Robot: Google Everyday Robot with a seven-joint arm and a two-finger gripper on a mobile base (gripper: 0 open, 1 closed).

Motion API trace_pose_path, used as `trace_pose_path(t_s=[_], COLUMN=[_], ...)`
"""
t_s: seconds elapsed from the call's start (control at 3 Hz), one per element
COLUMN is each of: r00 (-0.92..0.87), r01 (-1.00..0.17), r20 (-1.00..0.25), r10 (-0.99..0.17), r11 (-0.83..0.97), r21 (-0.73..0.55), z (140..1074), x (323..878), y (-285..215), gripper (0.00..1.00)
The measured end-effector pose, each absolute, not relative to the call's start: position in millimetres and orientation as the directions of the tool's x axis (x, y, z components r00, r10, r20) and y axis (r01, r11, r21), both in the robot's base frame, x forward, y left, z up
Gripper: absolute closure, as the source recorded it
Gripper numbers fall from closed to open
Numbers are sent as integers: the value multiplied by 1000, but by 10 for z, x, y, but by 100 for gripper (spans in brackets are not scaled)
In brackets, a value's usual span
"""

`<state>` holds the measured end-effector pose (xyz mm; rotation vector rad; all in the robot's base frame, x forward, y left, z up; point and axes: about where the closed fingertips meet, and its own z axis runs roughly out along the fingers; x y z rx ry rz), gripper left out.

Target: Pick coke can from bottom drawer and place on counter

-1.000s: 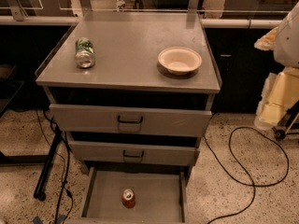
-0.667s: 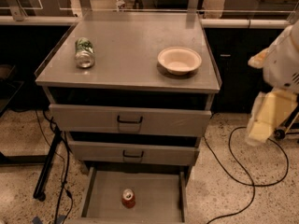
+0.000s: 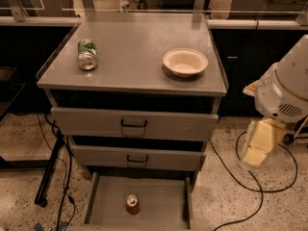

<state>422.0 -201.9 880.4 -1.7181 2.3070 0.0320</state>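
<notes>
The coke can [image 3: 132, 204], small and red with a silver top, stands upright in the open bottom drawer [image 3: 163, 206], a flat grey tray pulled out at the foot of the cabinet. The counter [image 3: 134, 52] is the wide grey top of the cabinet. My arm's white housing [image 3: 288, 85] is at the right, beside the cabinet. The cream-coloured gripper [image 3: 253, 154] hangs below it, above the floor, well to the right of the can and higher than it.
A green-and-white can [image 3: 87, 54] lies on its side at the counter's left. A cream bowl [image 3: 185, 62] sits at the counter's right. Two taller drawers with black handles [image 3: 134, 124] are slightly open. Black cables [image 3: 231, 174] run over the floor on the right, and a black stand leg [image 3: 50, 170] is on the left.
My arm has moved left and down from the right edge into view, closer to the cabinet's right side. The can, bowl and drawers have not moved.
</notes>
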Motion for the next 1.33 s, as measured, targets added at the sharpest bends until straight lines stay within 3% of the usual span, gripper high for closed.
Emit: trace_pose_path(t_s=[0.67,1.33], r00=[-282,-299], r01=[-951,-949], r20=[-308,-376], r10=[-909,-877], r11=[306,314], r21=[-33,21], z=[7790,7547], x=[4126,4048], y=[-1885,-1832], gripper=[0,0])
